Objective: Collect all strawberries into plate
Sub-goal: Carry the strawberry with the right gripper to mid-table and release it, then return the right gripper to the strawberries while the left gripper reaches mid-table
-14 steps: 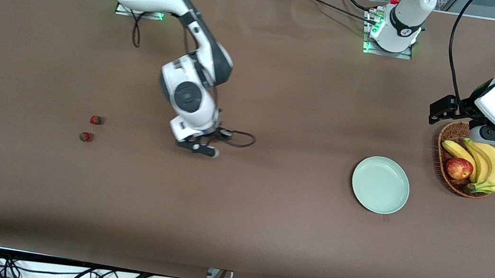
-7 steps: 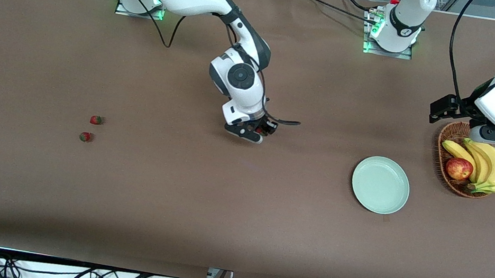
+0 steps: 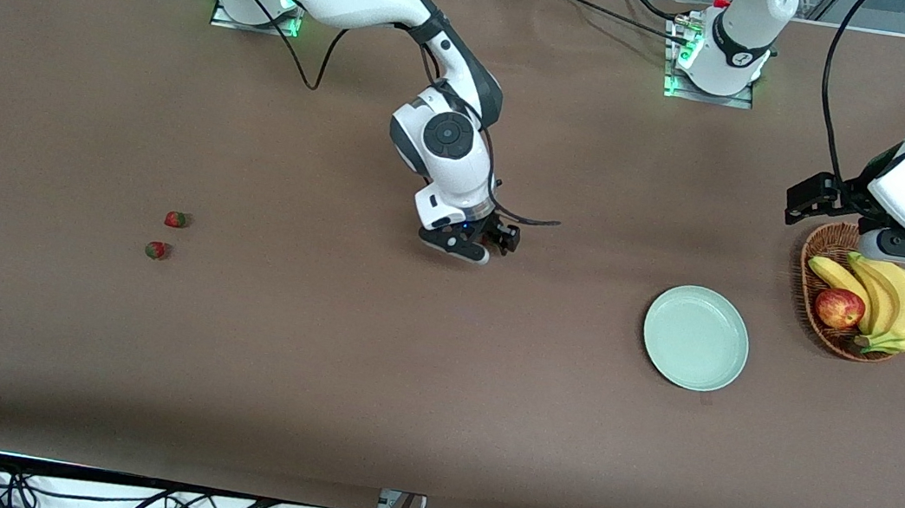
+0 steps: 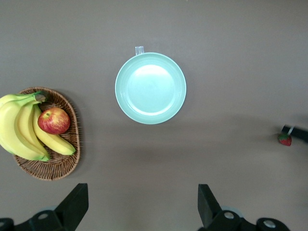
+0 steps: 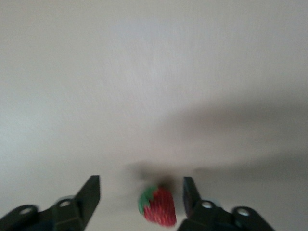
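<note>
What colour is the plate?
Pale mint green, plain; the plate shows best in the left wrist view.

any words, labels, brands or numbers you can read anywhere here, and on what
None can be read.
Plate: plain, no marking.
Apple, bananas, basket: no stickers or labels show.
Left arm base: a small dark round mark, too small to read.
Strawberry between the open right tool's fingers: no text.
</note>
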### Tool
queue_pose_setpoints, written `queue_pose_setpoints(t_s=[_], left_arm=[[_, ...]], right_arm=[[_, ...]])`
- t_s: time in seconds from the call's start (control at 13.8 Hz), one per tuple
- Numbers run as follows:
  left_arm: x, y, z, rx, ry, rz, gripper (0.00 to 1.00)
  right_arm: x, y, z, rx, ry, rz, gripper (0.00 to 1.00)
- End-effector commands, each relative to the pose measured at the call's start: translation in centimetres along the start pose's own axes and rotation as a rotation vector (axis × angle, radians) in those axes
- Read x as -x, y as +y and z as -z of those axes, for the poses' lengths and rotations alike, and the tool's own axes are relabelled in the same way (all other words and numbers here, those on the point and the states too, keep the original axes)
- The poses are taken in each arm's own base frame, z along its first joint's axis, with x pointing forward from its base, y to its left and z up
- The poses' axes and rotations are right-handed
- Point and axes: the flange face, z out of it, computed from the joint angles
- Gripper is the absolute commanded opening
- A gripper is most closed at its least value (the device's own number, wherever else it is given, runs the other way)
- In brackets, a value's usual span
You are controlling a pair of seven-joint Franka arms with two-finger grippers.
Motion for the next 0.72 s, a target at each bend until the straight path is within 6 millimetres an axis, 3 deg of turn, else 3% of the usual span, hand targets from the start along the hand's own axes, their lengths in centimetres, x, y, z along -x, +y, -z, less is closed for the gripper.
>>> queue_pose_setpoints(t_s=[0.0, 0.29, 0.36, 0.51, 0.65], left_arm=[[0.2, 0.0, 0.2, -0.015, -0.022, 0.003, 1.00], [0.0, 0.5, -0.6, -0.018, -0.042, -0.002, 1.00], [0.0, 0.5, -0.9, -0.019, -0.060, -0.002, 1.00], [-0.4, 0.7, -2.1, -0.010, -0.091, -0.002, 1.00], [-1.3, 1.6, -4.4, -0.007, -0.135, -0.028, 1.00]], right_arm=[[-6.0, 2.1, 3.8, 0.042, -0.014, 0.037, 1.00], [-15.5, 9.9, 9.1, 0.190, -0.127, 0.181, 1.00], [-17.9, 12.7, 10.3, 0.224, -0.164, 0.199, 1.00], [-23.3, 20.0, 11.6, 0.301, -0.234, 0.188, 1.00], [-26.6, 25.5, 12.6, 0.320, -0.290, 0.217, 1.00]])
